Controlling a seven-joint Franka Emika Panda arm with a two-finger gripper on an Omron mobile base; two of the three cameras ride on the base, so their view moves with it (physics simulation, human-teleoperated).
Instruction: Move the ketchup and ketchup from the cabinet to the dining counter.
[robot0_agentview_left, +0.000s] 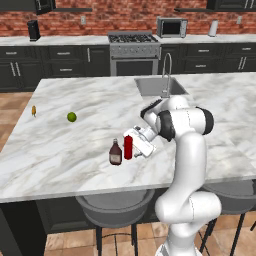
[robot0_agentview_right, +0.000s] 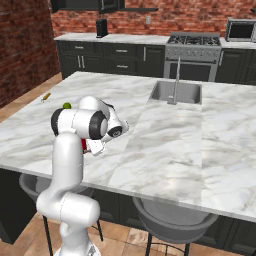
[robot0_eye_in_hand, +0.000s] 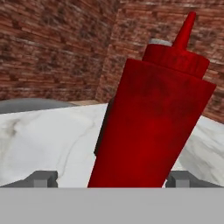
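Note:
The bright red ketchup stands upright on the dining counter, near its front edge. Just to its left stands the squat maroon ketchup. My gripper reaches in low from the right and is open, with one finger on either side of the red bottle. In the hand view the red ketchup rises close between the fingertips, with a gap on the left side. The maroon bottle peeks out behind it. In the right base view my arm covers most of the red ketchup. Dark cabinets are in view at the back wall.
A lime and a small orange thing lie on the counter's left part. The steel sink and faucet sit at the far side. Grey stools stand under the front edge. A stove is at the back wall.

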